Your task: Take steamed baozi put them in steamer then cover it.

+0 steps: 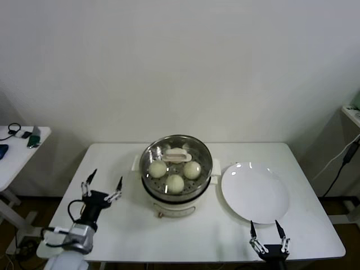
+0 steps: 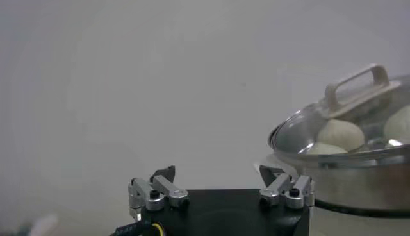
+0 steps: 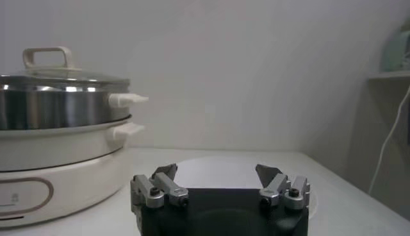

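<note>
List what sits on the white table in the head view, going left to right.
Left gripper, jaws open → steamer with the cover on and baozi inside → plate. The right gripper, jaws open, hangs at the table's near edge, below the plate.

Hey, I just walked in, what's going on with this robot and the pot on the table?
Nothing is being handled right now. The steamer sits mid-table with the glass cover on it, and baozi show through the lid; three are clear, and a fourth may be hidden under the handle. The white plate beside it is bare. The left gripper hangs open to the steamer's left, and the right gripper hangs open at the table's near edge by the plate. The job looks finished.
</note>
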`<state>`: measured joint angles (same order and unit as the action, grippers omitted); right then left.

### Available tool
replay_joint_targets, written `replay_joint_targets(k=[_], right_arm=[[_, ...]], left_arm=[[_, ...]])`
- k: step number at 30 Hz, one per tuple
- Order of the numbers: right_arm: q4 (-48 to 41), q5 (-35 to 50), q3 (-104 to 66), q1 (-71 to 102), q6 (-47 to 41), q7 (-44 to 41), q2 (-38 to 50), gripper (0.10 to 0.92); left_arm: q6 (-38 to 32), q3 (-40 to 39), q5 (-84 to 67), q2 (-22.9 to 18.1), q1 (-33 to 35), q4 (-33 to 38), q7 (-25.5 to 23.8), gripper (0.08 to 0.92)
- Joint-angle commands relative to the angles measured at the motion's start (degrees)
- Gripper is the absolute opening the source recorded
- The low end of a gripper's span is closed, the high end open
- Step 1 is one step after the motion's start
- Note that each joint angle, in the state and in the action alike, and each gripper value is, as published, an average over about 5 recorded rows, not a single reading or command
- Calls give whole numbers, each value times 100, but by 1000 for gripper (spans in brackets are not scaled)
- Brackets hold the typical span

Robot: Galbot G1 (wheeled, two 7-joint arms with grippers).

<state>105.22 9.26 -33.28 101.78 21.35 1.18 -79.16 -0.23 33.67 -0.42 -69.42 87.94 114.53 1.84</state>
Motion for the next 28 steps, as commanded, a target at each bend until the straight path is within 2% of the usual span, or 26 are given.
replay_joint_targets(k=[1, 7, 28], right_arm=[[162, 14, -142, -121, -434, -127, 252, 823], [182, 140, -111, -96, -482, -201, 360, 823], [84, 139, -51, -178, -381, -287, 345, 823]], left_arm=[[-2139, 289, -1999, -214, 877, -1085, -271, 823], [-2501, 130, -2035, -404, 942, -1341, -424, 823], [-2392, -56, -1799, -645, 1172, -1068, -434, 823]])
